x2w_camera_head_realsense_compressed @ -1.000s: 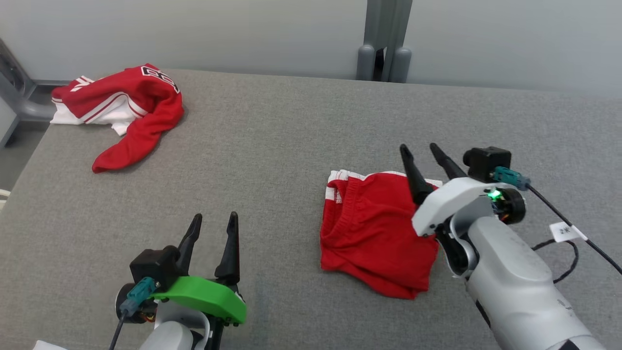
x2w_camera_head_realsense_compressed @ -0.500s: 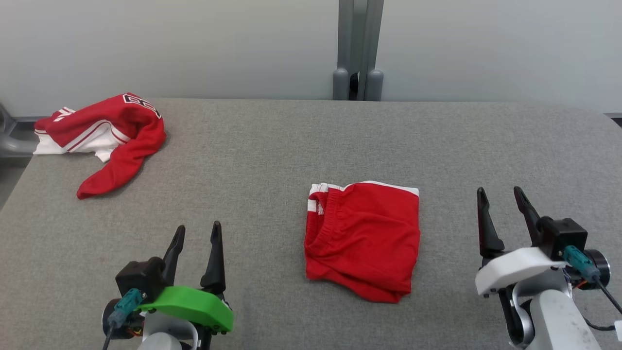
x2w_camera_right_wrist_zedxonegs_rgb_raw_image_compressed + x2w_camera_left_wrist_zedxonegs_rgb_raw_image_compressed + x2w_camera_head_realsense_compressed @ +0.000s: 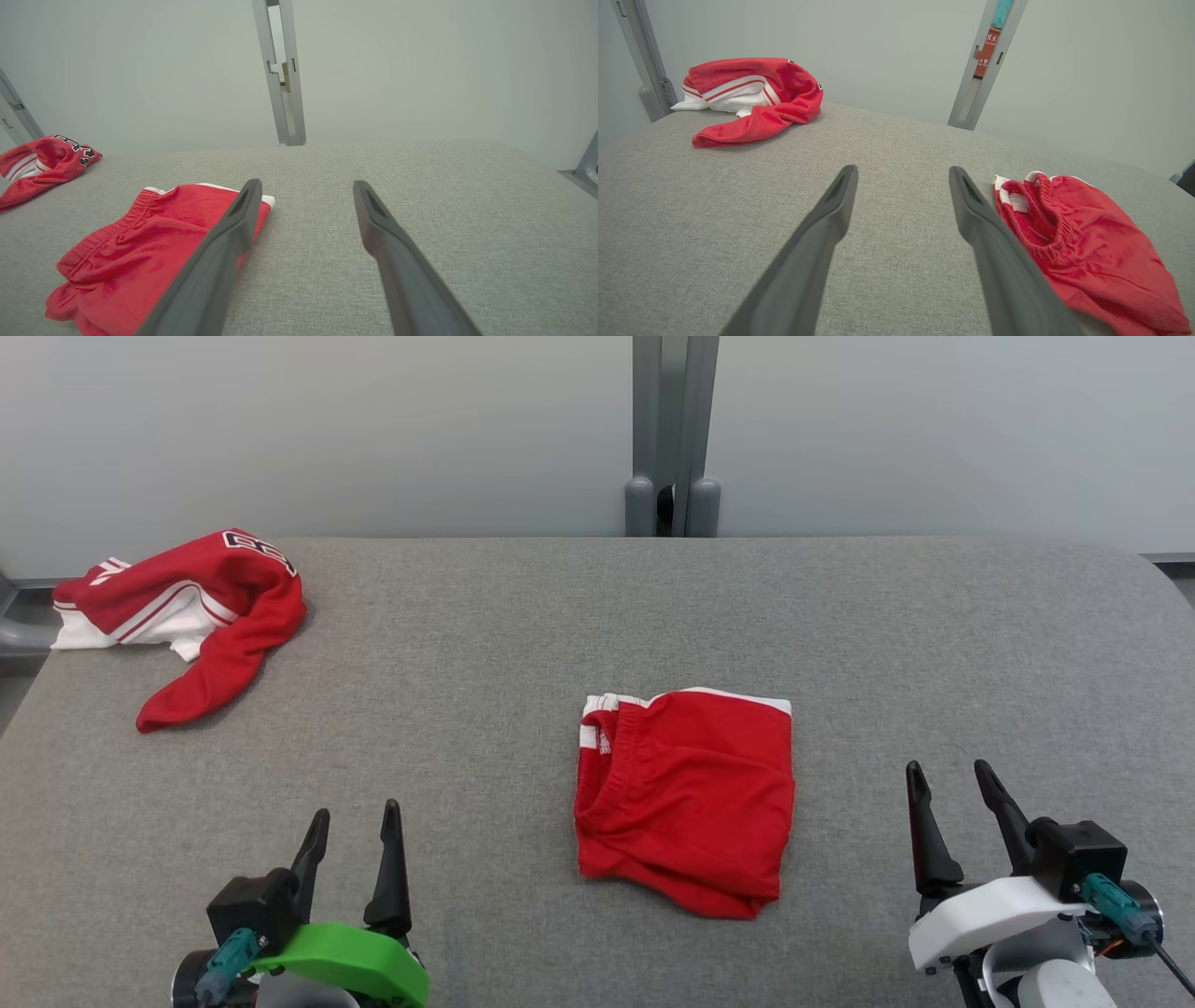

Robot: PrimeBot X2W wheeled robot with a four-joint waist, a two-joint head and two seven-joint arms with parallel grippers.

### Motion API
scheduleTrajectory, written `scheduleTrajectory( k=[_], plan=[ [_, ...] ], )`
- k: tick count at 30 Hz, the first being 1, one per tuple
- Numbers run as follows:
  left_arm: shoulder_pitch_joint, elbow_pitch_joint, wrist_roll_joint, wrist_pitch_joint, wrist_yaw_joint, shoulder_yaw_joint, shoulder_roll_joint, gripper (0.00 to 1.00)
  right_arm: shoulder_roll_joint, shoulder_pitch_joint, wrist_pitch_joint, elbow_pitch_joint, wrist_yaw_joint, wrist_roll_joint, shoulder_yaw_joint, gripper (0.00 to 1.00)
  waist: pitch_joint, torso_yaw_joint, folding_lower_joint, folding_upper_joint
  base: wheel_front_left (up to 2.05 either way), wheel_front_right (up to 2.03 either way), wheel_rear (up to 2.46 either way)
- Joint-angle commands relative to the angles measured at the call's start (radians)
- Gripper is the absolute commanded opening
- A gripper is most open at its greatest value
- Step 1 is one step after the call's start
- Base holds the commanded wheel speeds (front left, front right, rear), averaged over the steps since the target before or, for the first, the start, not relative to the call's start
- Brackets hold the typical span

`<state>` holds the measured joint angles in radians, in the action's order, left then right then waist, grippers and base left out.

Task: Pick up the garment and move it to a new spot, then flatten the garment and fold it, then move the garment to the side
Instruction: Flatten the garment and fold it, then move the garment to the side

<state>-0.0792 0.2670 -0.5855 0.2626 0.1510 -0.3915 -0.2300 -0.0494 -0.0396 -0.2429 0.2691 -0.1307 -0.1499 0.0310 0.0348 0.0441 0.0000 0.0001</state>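
Folded shorts (image 3: 686,798) lie between the open, empty left pincer (image 3: 356,808) and right pincer (image 3: 947,765); folding seems done, so next grip and shift them aside.

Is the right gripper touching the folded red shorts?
No, the right gripper stands open, apart from the folded red shorts.

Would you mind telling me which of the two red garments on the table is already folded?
The red shorts in the middle, lying as a flat square. The red-and-white jersey at the far left corner is a crumpled heap.
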Motion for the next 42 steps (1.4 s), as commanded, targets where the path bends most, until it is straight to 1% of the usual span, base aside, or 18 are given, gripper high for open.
scheduleTrajectory(
  k=[1, 15, 24, 29, 34, 39, 42],
  plan=[
    [0.017, 0.004, 0.010, 0.003, -0.003, 0.004, 0.003, 1.00, -0.002, 0.013, 0.005, -0.004, 0.000, 0.001, 0.004, 1.00, 0.000, 0.000, 0.0000, -0.0001, 0.00, 0.00, 0.00],
    [0.005, 0.016, 0.012, 0.003, -0.010, 0.002, 0.011, 1.00, -0.002, 0.008, 0.030, -0.004, 0.000, 0.012, 0.005, 1.00, -0.006, 0.011, 0.0000, -0.0001, 0.00, 0.00, 0.00],
    [-0.013, 0.025, 0.015, 0.003, -0.020, -0.005, 0.020, 1.00, -0.002, -0.059, 0.088, 0.025, 0.000, -0.001, -0.002, 1.00, -0.024, 0.039, 0.0000, -0.0001, 0.00, 0.00, 0.00],
    [-0.026, 0.030, 0.019, 0.002, -0.026, -0.012, 0.025, 1.00, -0.002, -0.149, 0.162, 0.068, 0.000, 0.016, 0.018, 1.00, -0.036, 0.070, 0.0000, -0.0001, 0.00, 0.00, 0.00],
    [-0.038, 0.032, 0.025, 0.002, -0.034, -0.019, 0.032, 1.00, -0.002, -0.232, 0.267, 0.149, 0.000, 0.026, 0.039, 1.00, -0.056, 0.113, 0.0000, -0.0001, 0.00, 0.00, 0.00],
    [-0.053, 0.024, 0.034, 0.002, -0.039, -0.019, 0.039, 1.00, -0.002, -0.269, 0.350, 0.245, 0.000, -0.004, 0.061, 1.00, -0.086, 0.162, 0.0000, -0.0001, 0.00, 0.00, 0.00],
    [-0.055, 0.018, 0.039, 0.002, -0.041, -0.015, 0.041, 1.00, -0.003, -0.280, 0.386, 0.301, 0.000, -0.011, 0.057, 1.00, -0.107, 0.186, 0.0000, -0.0001, 0.00, 0.00, 0.00]
  ],
)
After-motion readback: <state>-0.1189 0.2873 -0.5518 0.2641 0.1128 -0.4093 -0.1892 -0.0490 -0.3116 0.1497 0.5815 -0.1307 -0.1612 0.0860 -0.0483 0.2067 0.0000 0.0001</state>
